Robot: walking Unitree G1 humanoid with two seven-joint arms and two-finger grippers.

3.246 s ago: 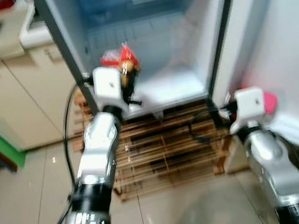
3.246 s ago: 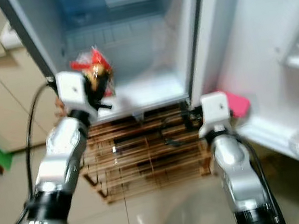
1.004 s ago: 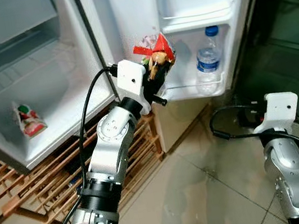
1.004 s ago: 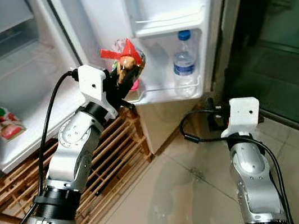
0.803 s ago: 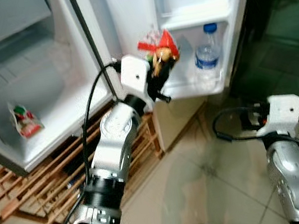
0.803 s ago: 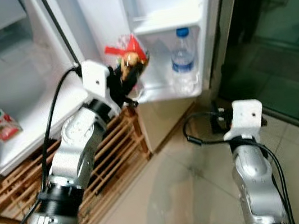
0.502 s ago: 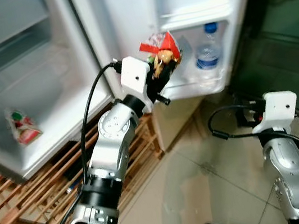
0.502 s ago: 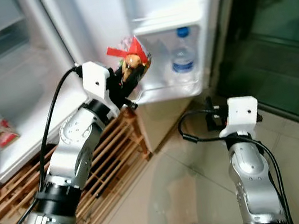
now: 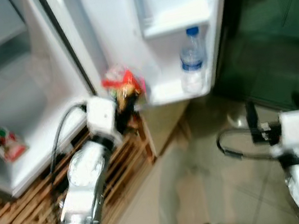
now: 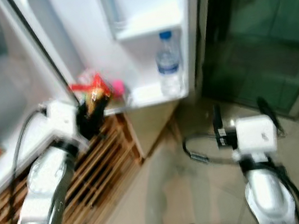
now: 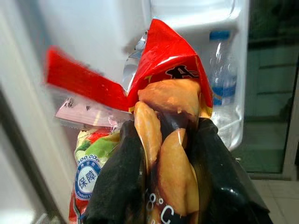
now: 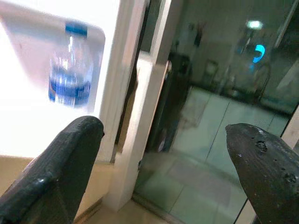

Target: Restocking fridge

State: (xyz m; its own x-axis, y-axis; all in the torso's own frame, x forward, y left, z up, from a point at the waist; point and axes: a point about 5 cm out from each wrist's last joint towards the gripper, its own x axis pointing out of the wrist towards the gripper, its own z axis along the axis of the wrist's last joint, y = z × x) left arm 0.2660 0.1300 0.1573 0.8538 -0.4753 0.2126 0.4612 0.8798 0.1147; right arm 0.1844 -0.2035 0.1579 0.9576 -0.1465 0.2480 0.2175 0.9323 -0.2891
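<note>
Before the open white fridge door [image 9: 108, 33], the left gripper [image 11: 161, 154], clamped on a red crinkly snack packet [image 11: 163, 93], seems mid-delivery and next needs lowering into the door's bottom shelf [image 9: 171, 90].

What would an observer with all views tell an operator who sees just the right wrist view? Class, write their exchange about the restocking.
Operator: I see a bottle in a white door. Is the other arm carrying anything?
Observer: Yes. The left gripper has its jaws shut on a red snack packet.
Operator: Where is it, relative to my bottle?
Observer: It is raised by the left end of the door shelf; the water bottle stands at the right end.
Operator: Anything in the fridge itself?
Observer: A second packet lies on the floor of the main compartment.
</note>
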